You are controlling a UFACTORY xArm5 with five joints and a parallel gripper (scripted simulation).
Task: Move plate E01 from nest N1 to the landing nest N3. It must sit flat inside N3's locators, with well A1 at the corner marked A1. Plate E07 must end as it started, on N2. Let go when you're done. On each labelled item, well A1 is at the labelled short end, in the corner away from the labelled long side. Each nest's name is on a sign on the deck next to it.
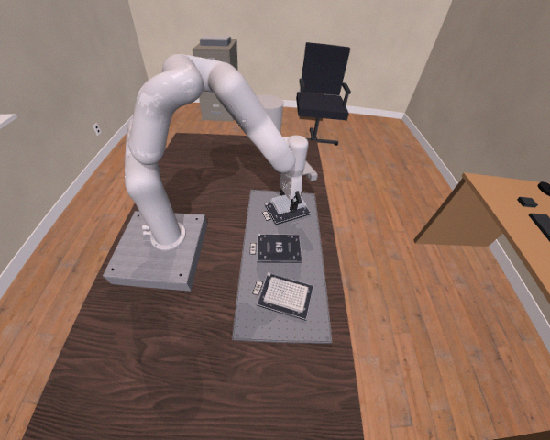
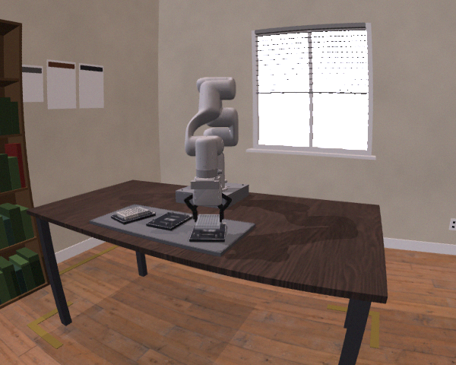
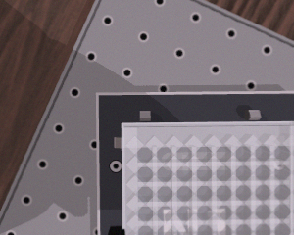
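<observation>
Over N1 (image 1: 290, 215) the end effector (image 2: 208, 215) clamps plate E01 (image 2: 207, 223) across its width, fingers wide, lifting it clear of the locators.
</observation>
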